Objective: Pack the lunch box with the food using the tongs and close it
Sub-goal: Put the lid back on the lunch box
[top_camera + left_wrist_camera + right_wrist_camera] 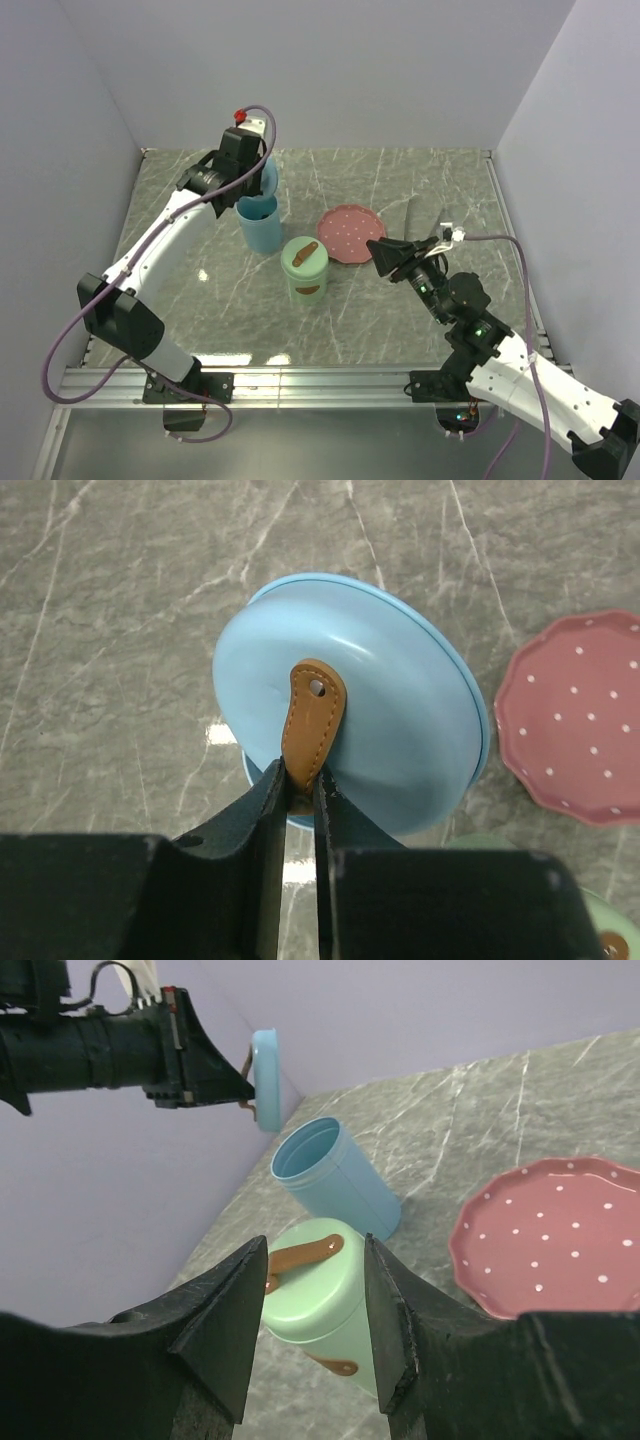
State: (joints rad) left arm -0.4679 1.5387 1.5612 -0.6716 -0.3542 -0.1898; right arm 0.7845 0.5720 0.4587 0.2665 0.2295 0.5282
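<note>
- The left hand [300, 785] pinched the brown strap [313, 715] of the blue lid [400, 720], held above the blue tub [260, 228].
- The right hand [315, 1250] hung open, empty, beside the pink plate [560, 1240].

Bright, even overhead light; soft shadows. White glare patches on the table [205, 272]. My right end effector [315, 1250] blurs close up.

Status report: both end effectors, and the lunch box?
Left end effector shut on blue lid, by tab; lid off blue box. Right end effector open, empty. Green box closed.
</note>
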